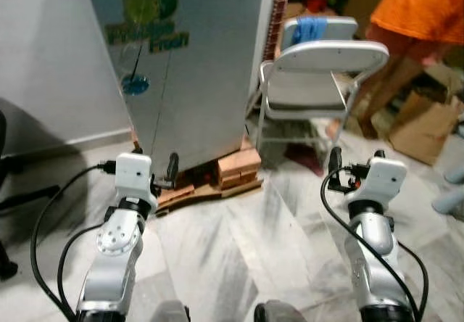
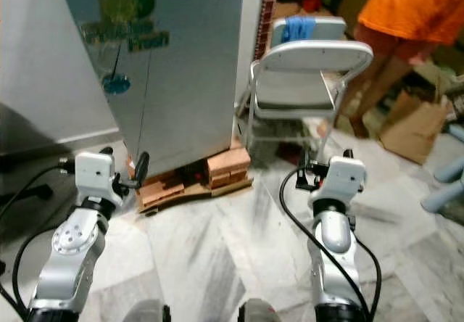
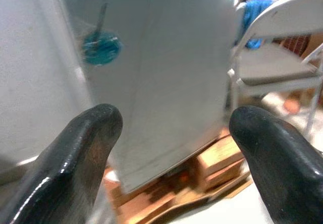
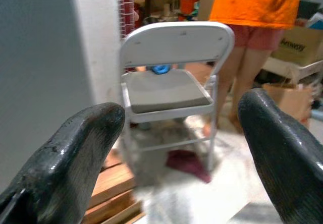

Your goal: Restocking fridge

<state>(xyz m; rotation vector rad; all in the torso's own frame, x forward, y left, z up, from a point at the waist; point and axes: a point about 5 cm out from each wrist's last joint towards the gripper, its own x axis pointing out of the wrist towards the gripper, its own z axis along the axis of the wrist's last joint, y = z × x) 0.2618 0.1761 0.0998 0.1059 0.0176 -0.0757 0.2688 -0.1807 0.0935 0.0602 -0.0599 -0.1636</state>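
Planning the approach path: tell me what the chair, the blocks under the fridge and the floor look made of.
Chair: probably painted metal, grey, thin tubular legs, smooth sheen.
Blocks: likely wood, brown, stacked slabs with a flat board beneath.
Floor: looks like polished marble or stone tile, grey veining, glossy.

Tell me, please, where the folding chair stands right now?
In the head views the folding chair stands ahead and to the robot's right, just right of the fridge, with a person in orange behind it.
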